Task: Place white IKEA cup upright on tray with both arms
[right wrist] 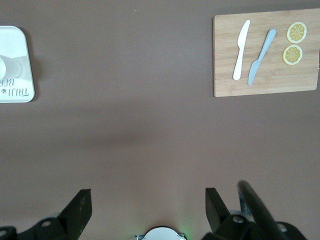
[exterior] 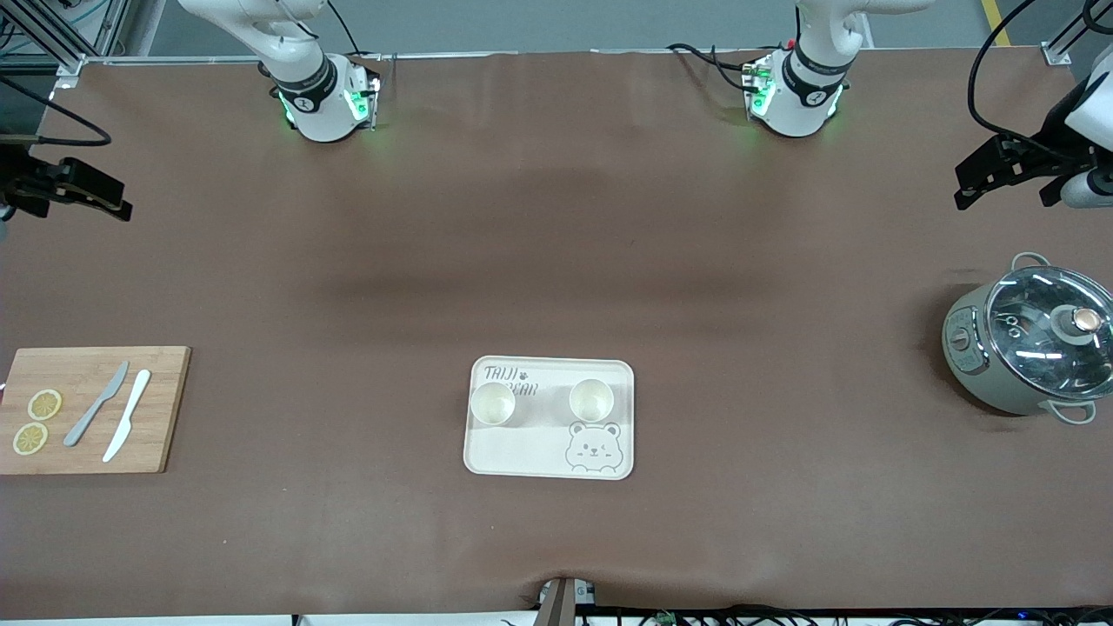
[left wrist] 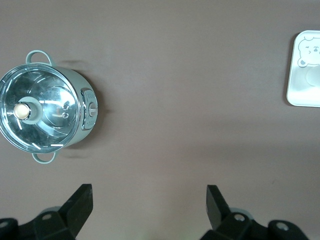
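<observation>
On the brown worktop (exterior: 556,261), low in the centre of the front view, your tray (exterior: 549,418) carries two white cups (exterior: 492,404) (exterior: 591,400), both upright with mouths up as far as that high view shows. Your left pincer (exterior: 1000,169), at the right edge above the lidded pot (exterior: 1030,348), and your right pincer (exterior: 74,187), at the left edge above the cutting board (exterior: 91,409), both wait spread wide and hold nothing.

A brown-covered bench (exterior: 556,261) fills nearly the whole front view, evenly lit with soft shadow bands. Grey floor (exterior: 565,22) shows at 12 o'clock, metal framing (exterior: 52,39) at 10 o'clock.
</observation>
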Tool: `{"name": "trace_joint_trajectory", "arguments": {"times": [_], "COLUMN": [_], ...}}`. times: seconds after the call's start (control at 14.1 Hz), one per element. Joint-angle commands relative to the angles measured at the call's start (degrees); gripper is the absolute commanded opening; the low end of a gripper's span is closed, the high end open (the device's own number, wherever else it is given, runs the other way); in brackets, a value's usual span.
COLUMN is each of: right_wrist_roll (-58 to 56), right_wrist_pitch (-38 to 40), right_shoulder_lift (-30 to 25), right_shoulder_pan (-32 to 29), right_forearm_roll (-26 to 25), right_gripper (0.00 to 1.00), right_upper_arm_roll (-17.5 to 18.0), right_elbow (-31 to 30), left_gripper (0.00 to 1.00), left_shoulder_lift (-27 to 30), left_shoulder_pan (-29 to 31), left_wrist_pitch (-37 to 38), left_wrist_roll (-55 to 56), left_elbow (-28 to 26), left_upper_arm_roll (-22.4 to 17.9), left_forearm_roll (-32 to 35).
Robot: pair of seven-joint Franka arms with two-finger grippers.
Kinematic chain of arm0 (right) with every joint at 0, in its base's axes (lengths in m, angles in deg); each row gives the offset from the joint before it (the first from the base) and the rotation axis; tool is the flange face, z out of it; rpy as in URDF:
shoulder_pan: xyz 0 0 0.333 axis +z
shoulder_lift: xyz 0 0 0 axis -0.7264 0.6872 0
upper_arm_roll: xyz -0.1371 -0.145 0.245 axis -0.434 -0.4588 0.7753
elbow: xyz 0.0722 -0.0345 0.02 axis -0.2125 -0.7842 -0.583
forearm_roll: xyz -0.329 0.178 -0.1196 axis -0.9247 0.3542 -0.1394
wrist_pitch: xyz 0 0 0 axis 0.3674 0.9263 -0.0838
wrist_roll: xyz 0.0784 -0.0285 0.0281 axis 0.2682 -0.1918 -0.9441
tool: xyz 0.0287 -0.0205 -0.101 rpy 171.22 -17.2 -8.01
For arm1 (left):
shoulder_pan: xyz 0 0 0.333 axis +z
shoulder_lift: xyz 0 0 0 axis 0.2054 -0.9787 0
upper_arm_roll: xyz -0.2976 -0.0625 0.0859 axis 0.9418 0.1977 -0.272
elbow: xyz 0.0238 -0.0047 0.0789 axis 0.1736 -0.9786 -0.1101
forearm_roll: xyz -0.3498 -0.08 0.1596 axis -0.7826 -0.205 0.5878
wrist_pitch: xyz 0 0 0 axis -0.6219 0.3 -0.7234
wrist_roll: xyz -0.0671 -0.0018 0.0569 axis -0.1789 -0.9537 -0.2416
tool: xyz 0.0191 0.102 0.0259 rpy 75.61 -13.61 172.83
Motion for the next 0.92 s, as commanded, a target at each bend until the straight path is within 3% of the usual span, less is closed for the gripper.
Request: {"name": "trace_joint_trajectory", "arguments": {"times": [0.0, 0.85], "right_wrist_roll": [-0.41, -0.41], "right_wrist_pitch": [-0.33, -0.86], "right_shoulder_lift": [-0.42, 1.68], "right_shoulder_pan": [-0.83, -0.3], "right_forearm_roll": [-0.11, 3.57], "right_gripper": [1.0, 1.0], "right_upper_arm_roll": [0.69, 0.87], "right_elbow": [-1.06, -0.97], "left_gripper": [1.0, 1.0], "left_shoulder_lift": [0.96, 1.31], "left_shoulder_pan": [0.3, 0.65], "left_wrist_pitch": [0.0, 0.26], "left_wrist_roll": [0.05, 0.05], "left_elbow": [-0.37, -0.64], "left_upper_arm_roll": [0.04, 0.04], "left_forearm_roll": [-1.04, -1.04]}}
